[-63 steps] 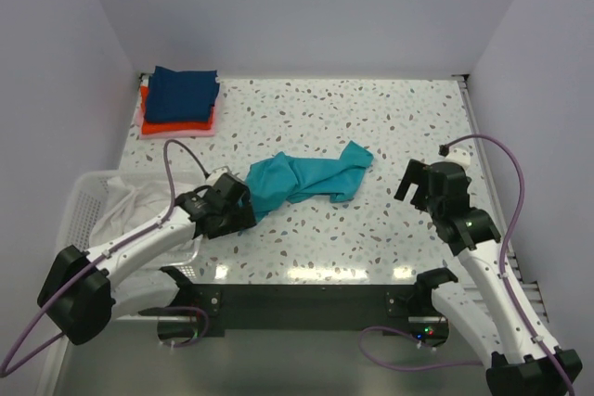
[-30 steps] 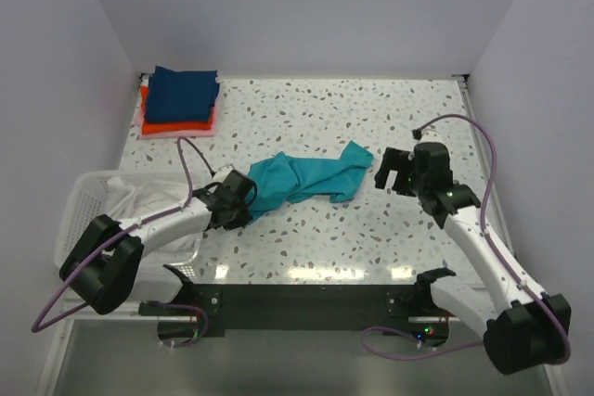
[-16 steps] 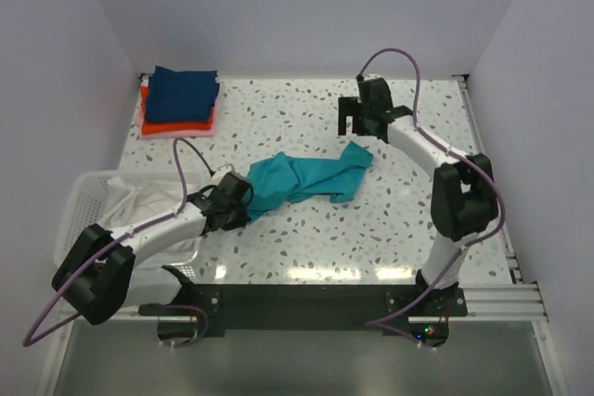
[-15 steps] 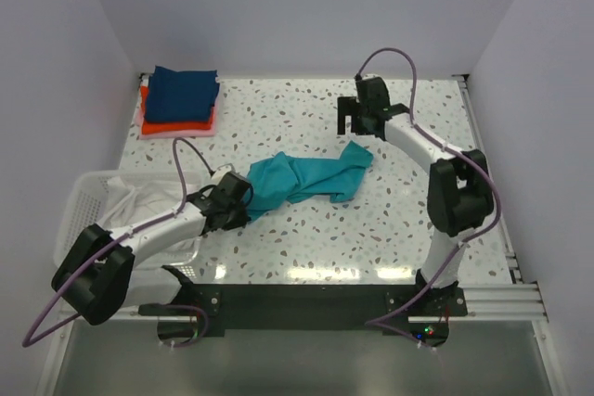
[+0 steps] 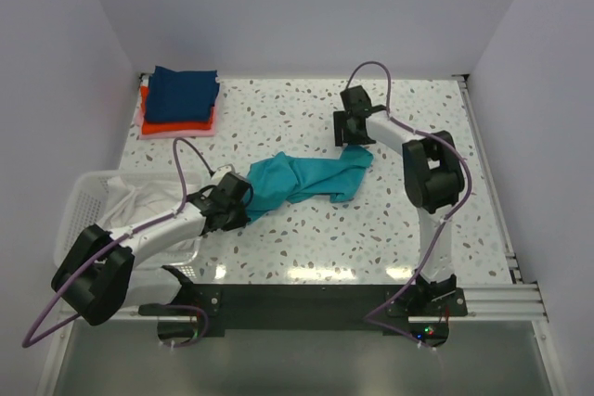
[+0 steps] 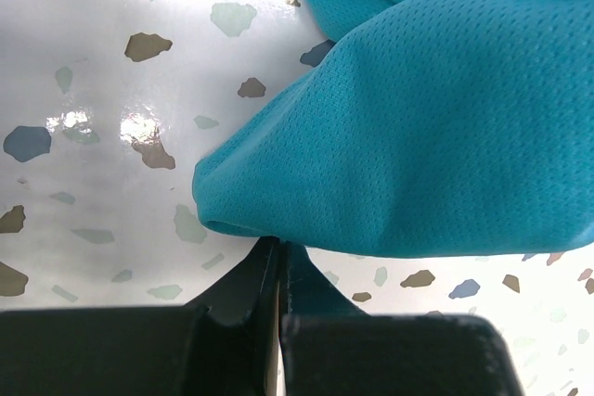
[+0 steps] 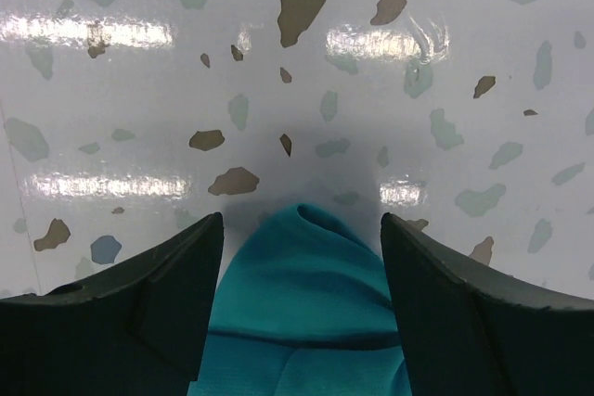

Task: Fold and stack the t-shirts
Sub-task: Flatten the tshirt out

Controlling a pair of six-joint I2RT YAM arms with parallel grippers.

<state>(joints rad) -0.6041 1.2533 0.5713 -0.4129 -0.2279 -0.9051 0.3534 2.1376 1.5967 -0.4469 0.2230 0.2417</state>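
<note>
The left gripper (image 6: 278, 246) has its fingers pressed together, pinching the near-left edge of the teal t-shirt (image 5: 302, 178) at their very tips. The right gripper (image 7: 302, 222) is low over the shirt's far-right corner, fingers (image 7: 148, 303) spread wide, with a peak of cloth in the gap. I cannot tell whether either finger touches it.

The teal t-shirt lies crumpled in a loose band across the middle of the speckled table (image 5: 390, 220), running near-left to far-right.

In the far-left corner, well apart from it, is a folded stack. The navy t-shirt (image 5: 186, 92) is on top, the orange-red t-shirt (image 5: 172, 125) under it, and the pink t-shirt (image 5: 176, 134) at the bottom shows only as a thin edge. The white basket (image 5: 79, 206) sits at the near-left edge with white cloth (image 5: 130, 206) in it, and the left arm passes over its right side.

Only the top view shows the stack and basket. The wrist views show best how the fingers stand.
</note>
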